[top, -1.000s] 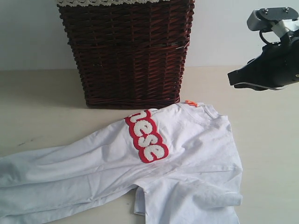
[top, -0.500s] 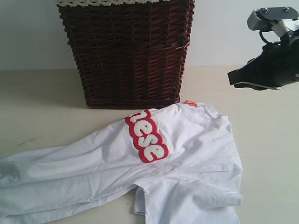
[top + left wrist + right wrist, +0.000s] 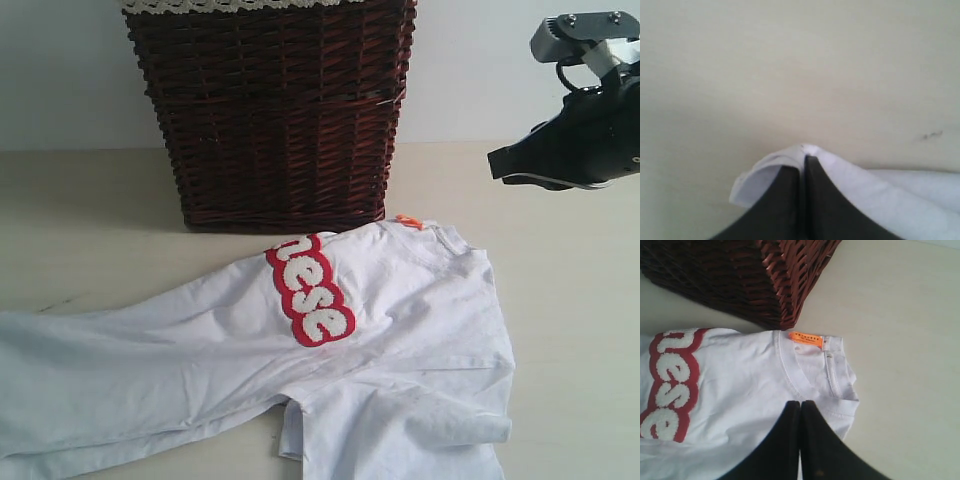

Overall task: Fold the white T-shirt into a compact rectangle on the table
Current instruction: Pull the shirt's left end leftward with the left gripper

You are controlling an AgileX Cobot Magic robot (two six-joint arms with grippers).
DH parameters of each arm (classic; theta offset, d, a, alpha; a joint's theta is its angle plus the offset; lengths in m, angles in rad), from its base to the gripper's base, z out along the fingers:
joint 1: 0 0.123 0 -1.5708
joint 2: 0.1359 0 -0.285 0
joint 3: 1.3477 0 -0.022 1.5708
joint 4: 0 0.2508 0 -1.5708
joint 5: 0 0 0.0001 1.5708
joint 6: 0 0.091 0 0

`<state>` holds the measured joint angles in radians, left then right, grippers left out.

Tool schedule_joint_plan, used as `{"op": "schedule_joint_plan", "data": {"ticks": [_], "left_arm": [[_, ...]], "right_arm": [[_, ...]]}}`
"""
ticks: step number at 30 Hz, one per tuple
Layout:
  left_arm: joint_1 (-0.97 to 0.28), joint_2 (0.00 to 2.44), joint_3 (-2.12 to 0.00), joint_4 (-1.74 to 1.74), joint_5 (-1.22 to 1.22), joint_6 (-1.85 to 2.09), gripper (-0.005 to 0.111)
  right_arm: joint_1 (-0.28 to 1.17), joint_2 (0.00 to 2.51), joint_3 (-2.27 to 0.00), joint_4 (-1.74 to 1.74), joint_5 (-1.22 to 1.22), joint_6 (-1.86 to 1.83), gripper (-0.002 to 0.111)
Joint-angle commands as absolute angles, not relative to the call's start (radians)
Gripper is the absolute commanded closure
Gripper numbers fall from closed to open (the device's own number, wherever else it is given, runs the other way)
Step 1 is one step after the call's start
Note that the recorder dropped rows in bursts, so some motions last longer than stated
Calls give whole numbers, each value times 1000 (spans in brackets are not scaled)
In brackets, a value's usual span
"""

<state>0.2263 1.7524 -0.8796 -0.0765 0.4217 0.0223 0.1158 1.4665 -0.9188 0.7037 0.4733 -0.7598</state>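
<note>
Table [image 3: 80, 200]: pale beige, fills lower two-thirds of ext. view. Basket [image 3: 270, 110]: dark wicker, top centre. Tee [image 3: 400, 330]: on table, spread lower left to lower right of frame, creased, not yet folded square; collar end sits just below basket. Red-edged lettering [image 3: 310, 293] mid-frame; orange tag [image 3: 408, 221] at collar. L fingers [image 3: 785, 200]: closed, pinching a fold of tee edge, bare table beyond. R fingers [image 3: 815, 440]: closed on nothing, hanging over collar area, upper right in ext. view. Judgement: thin cotton, so light, limp, will sag and drag, not fragile. Best hold prob. hems, shoulder seams or collar rib, where it's thicker and less likely to slip.
</note>
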Motion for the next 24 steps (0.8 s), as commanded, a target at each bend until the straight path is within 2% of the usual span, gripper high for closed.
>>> {"op": "schedule_joint_plan", "data": {"ticks": [1,3,5,7,10,11,12,15,18,21,24], "left_arm": [[261,1738,-887,-78,344,17,107],[279,1738,-887,-78,324,18,106],[289,1738,-887,-78,296,26,99],[290,1738,-893,-78,285,26,81],[290,1738,-916,-78,287,26,44],[290,1736,-926,-78,297,26,36],[290,1732,-936,-78,308,26,34],[288,1700,-963,-81,324,24,39],[253,1642,-973,-83,311,27,51],[156,1595,-973,-94,322,57,66],[-13,1588,-973,-143,385,211,85]], "right_arm": [[116,1464,-924,698,460,-764,108],[116,1464,-924,698,460,-768,108],[116,1464,-924,698,460,-781,108],[116,1466,-924,698,464,-782,108],[116,1473,-924,698,476,-782,108],[116,1478,-924,698,478,-782,108],[116,1482,-924,698,480,-782,108],[116,1497,-924,698,489,-780,108],[116,1499,-924,698,487,-780,108],[116,1499,-929,705,483,-780,108],[116,1499,-954,705,518,-746,108]]}}
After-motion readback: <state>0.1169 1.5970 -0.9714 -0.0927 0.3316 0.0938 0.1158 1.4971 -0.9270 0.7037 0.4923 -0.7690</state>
